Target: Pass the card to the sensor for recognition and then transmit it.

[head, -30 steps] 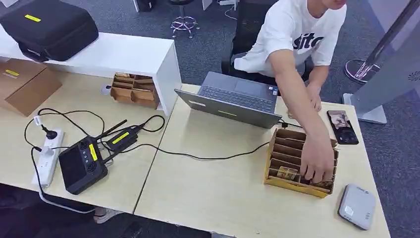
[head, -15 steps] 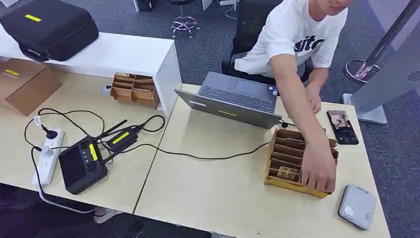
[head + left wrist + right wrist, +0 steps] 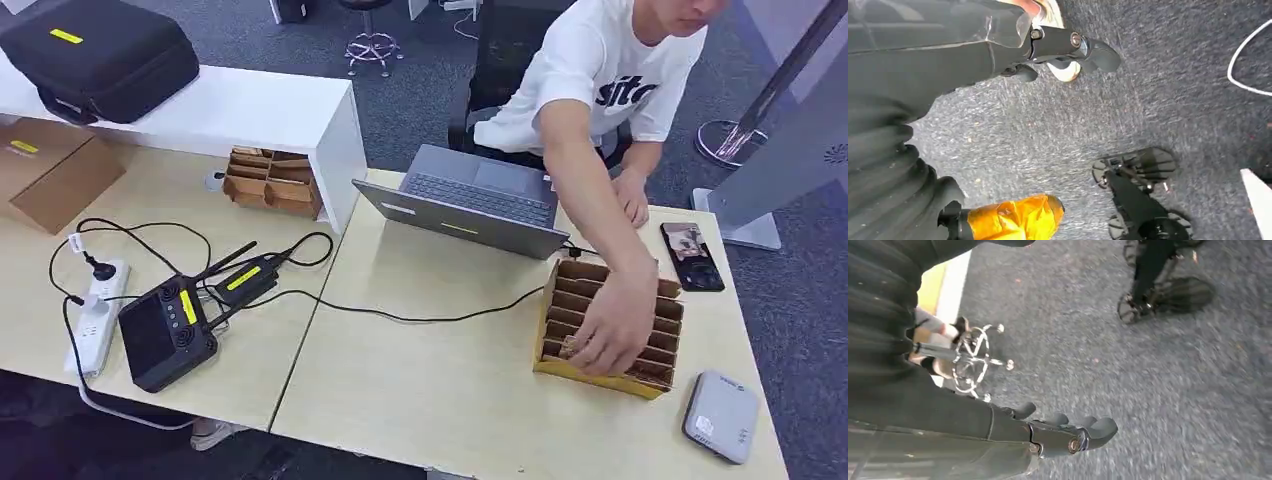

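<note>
The main hazard is judged to be a clash with the person's hand (image 3: pixel 612 330), which is sunk into the cardboard card rack (image 3: pixel 655 372) at about four o'clock on the table (image 3: pixel 440 390); a reach begun while it is there could strike it or knock the rack askew. A card could also be pulled crooked from so tight a slot.

The left hand (image 3: pixel 1068 50) is seen hanging above grey carpet in its wrist view, fingers loosely extended, nothing held and nothing touched. The right hand (image 3: pixel 1068 435) hangs likewise over the carpet in its wrist view, fingers slack and apart, empty.

Nearest, at about five o'clock, the grey sensor (image 3: pixel 720 416) lies flat just beside the rack. The card (image 3: pixel 572 347) is glimpsed in a front slot under the person's fingers. Farther, toward one o'clock, a laptop (image 3: pixel 470 205) stands open.
</note>
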Robot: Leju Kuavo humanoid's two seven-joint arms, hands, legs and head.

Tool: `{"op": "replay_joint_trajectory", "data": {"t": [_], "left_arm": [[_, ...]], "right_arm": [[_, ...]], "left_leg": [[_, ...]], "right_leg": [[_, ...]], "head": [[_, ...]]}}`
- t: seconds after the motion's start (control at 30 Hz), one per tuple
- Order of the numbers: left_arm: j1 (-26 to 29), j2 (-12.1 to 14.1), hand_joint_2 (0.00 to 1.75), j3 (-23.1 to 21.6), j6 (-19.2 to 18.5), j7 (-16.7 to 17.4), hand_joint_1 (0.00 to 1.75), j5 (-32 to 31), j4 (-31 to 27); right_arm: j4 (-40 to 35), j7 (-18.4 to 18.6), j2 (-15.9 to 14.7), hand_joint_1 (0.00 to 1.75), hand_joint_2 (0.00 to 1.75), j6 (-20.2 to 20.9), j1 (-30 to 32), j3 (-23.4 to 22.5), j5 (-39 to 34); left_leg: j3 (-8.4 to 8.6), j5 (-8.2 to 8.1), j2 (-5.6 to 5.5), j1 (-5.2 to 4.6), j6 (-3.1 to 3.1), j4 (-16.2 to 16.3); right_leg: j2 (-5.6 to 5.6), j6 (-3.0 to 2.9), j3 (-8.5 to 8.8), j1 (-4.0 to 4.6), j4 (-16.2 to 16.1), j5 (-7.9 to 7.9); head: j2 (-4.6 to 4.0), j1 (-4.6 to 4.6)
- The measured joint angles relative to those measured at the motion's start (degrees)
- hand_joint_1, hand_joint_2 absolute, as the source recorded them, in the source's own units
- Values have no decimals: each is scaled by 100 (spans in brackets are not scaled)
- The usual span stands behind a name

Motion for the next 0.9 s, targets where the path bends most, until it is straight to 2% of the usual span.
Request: {"op": "replay_joint_trajectory", "data": {"t": [0.1,0.2,0.23,0.27,0.3,0.33,0.43,0.6,0.8,0.9], "left_arm": [[83,2,175,103,15,-147,0,261,0],[151,11,175,315,-57,-269,0,563,0],[171,20,175,383,-90,-309,0,656,0],[194,24,175,442,-107,-335,2,715,0],[216,28,175,503,-122,-368,161,755,0],[239,37,175,564,-125,-400,175,770,0],[317,61,175,680,-96,-479,175,785,2],[434,203,175,820,-83,-547,175,853,7],[529,391,175,935,-140,-818,175,907,7],[541,417,175,1027,-277,-1073,175,1041,7]], "right_arm": [[0,-187,4,0,175,-195,46,-125,-224],[-2,-429,9,0,175,-204,103,-368,-552],[-2,-519,9,19,175,-180,130,-446,-635],[-2,-586,13,159,175,-169,149,-516,-691],[-2,-654,15,175,175,-169,166,-584,-729],[-4,-752,17,175,175,-173,186,-649,-752],[-7,-914,28,175,175,-195,225,-805,-853],[-7,-958,122,175,175,-274,258,-1010,-916],[-9,-1076,319,175,175,-271,303,-1073,-827],[-11,-1141,395,175,175,-276,310,-1078,-724]], "left_leg": [[-1,-1,-2,0,0,0],[0,-3,-1,0,-2,0],[-1,-4,-1,0,-1,0],[0,-5,-1,0,-1,0],[0,-6,-1,0,-3,0],[0,-6,0,0,-3,0],[1,-6,0,0,-3,0],[2,-10,0,2,-9,-1],[3,-10,-1,4,-10,-2],[2,-10,-1,4,-10,-2]], "right_leg": [[-1,0,-1,0,0,-1],[-1,-1,0,0,0,-3],[-1,-1,0,0,0,-4],[-1,-2,0,0,0,-5],[-1,-5,0,0,0,-6],[-1,-6,0,0,0,-7],[-1,-6,0,1,0,-7],[-1,-9,0,2,0,-10],[-1,-12,1,5,1,-12],[-1,-13,1,5,1,-13]], "head": [[0,2],[0,0],[0,0],[0,0],[0,0],[0,0],[0,0],[0,-2],[0,0],[0,4]]}}
